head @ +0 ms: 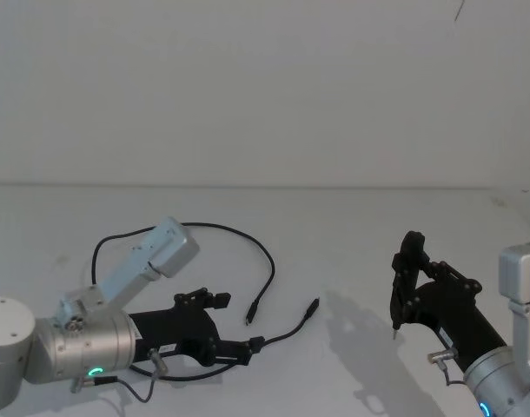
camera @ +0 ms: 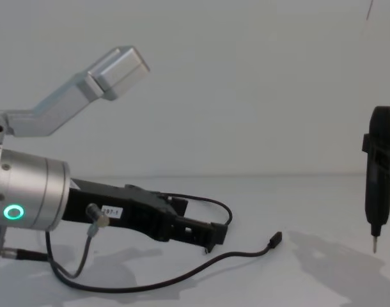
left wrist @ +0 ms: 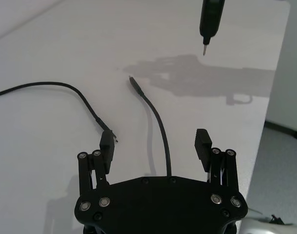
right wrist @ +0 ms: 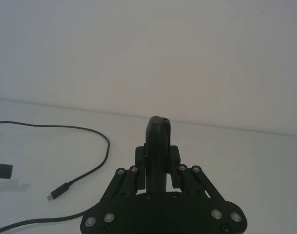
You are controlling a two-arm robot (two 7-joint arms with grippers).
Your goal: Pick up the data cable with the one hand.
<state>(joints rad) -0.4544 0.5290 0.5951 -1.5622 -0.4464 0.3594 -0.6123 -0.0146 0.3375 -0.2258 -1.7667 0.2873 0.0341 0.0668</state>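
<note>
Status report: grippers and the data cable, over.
Left gripper open, low, straddling the data cable, not gripped. Right gripper shut on pen tool, raised off to the side. Cable's second plug lies beside one left finger.

Data cable (head: 271,265) on table (head: 352,234), beneath left pincer (head: 239,322).

Left arm: comes in from the left, silver wrist (camera: 29,192) with its green ring lit. The left hand (head: 236,323) is stretched forward, nearly level, low over the counter (head: 352,226). I read its fingers (left wrist: 203,144) as spread wide. I can't tell whether the lower one touches down.

Right arm: in from lower right, right hand (head: 410,276) raised, pinched on a pen-like tool (head: 412,243), tip down.
</note>
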